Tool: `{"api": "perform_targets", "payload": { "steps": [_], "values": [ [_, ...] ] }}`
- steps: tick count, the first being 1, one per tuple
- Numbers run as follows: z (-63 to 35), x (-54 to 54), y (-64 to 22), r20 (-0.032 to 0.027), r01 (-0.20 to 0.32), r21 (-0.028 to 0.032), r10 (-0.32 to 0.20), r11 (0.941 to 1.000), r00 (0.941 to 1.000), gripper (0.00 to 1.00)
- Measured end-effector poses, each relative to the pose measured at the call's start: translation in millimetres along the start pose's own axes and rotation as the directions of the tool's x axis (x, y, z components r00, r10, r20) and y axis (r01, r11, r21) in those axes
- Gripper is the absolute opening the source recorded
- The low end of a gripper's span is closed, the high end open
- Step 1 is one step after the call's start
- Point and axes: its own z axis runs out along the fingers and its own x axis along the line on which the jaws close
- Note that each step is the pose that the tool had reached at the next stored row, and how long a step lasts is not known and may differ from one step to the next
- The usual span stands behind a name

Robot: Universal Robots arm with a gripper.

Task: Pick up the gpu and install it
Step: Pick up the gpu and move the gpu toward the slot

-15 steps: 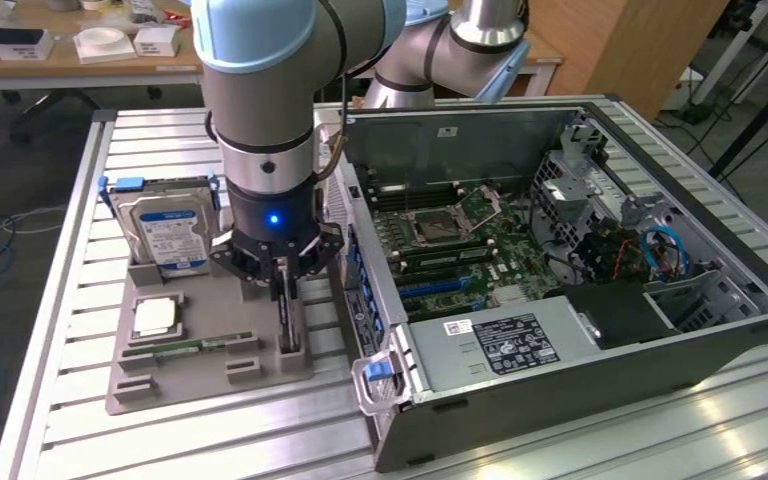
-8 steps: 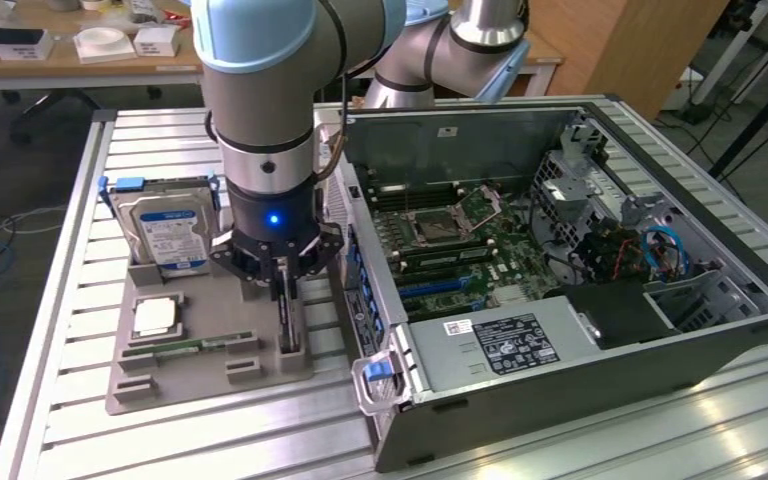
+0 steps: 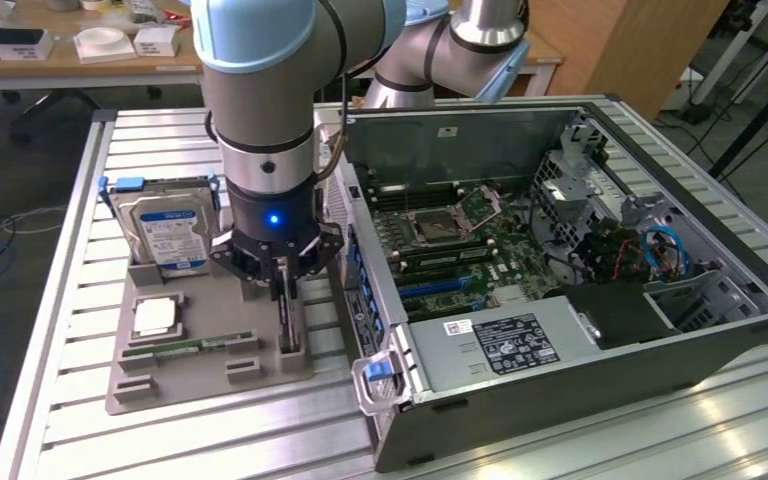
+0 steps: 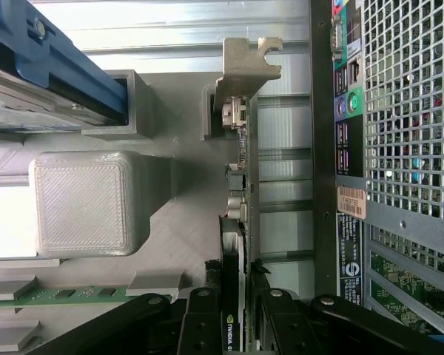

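The gpu (image 3: 287,322) stands on edge in a slot of the grey holder tray (image 3: 157,388), just beside the open computer case (image 3: 398,395). It is a thin black card. In the wrist view its pale metal bracket (image 4: 246,65) sits at the far end and a green logo shows on the near end of the gpu (image 4: 232,244). My gripper (image 3: 281,282) hangs straight down over the card. In the wrist view my gripper (image 4: 235,314) has one black finger beside each face, opening around it. The card still sits in its slot.
On the same tray a blue-labelled hard drive (image 3: 171,230) stands upright, with a silver processor (image 3: 155,315) and a green memory stick (image 3: 204,346) lying near it. The case's motherboard (image 3: 464,250) lies exposed. The case's rear panel (image 4: 348,148) runs close alongside the card.
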Motion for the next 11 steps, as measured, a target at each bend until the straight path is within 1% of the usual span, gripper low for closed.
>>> {"api": "perform_targets", "payload": {
  "steps": [11],
  "values": [
    [0.0,0.0,0.0,0.0000,0.000,0.0000,0.000,1.0000,1.0000,0.26]
  ]
}}
